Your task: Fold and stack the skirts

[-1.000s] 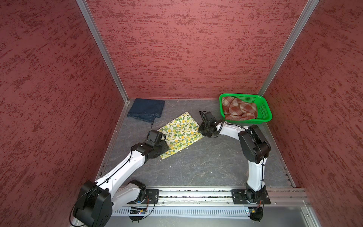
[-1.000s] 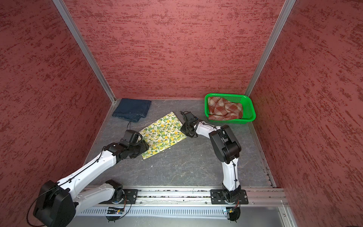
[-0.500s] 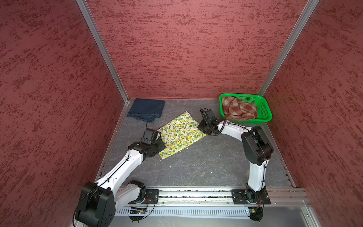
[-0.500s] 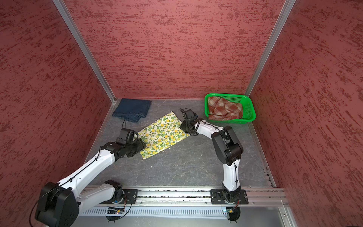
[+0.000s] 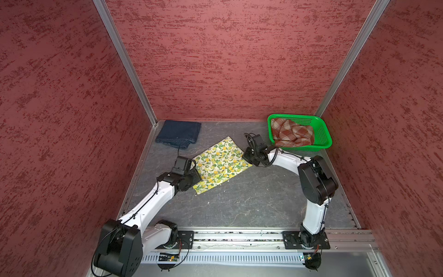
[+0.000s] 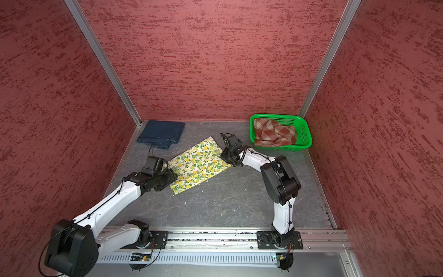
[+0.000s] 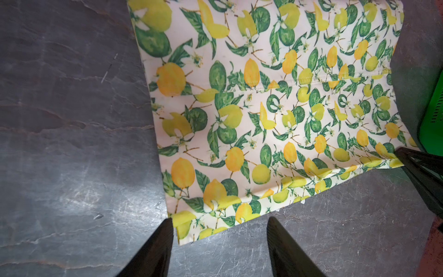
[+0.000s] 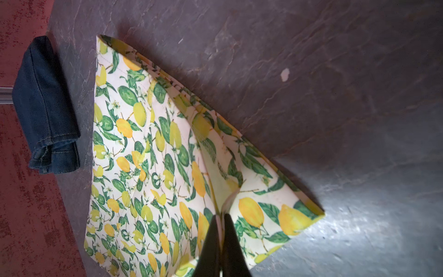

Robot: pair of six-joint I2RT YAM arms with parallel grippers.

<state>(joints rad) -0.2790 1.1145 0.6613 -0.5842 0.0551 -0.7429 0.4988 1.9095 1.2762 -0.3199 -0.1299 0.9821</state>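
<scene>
1. Since a second ago, the left gripper (image 7: 219, 220) has drawn back off the lemon skirt (image 5: 221, 165), which now lies a little wider across the table (image 5: 239, 203); the right gripper (image 8: 221, 215) has barely shifted
2. Left jaws stand spread, gripping nothing; the skirt's nearest corner lies flat just ahead of the tips, closer to one finger than the other
3. Right jaws are pressed together on the skirt's edge, pinching up a raised layer, while the rest spreads flat beyond its tips
4. The folded denim skirt (image 5: 178, 133) lies well beyond the left gripper, and the plaid skirt (image 5: 291, 133) sits bunched in the green basket (image 5: 323, 141) near the right gripper
5. The step in hand looks like taking a second corner for a fold: centre the left jaws on that corner, go low enough to catch every layer, and close before either arm lifts
6. Both ends should then rise level with the edge taut; the right pinch may hold only the top layer, which could peel open
</scene>
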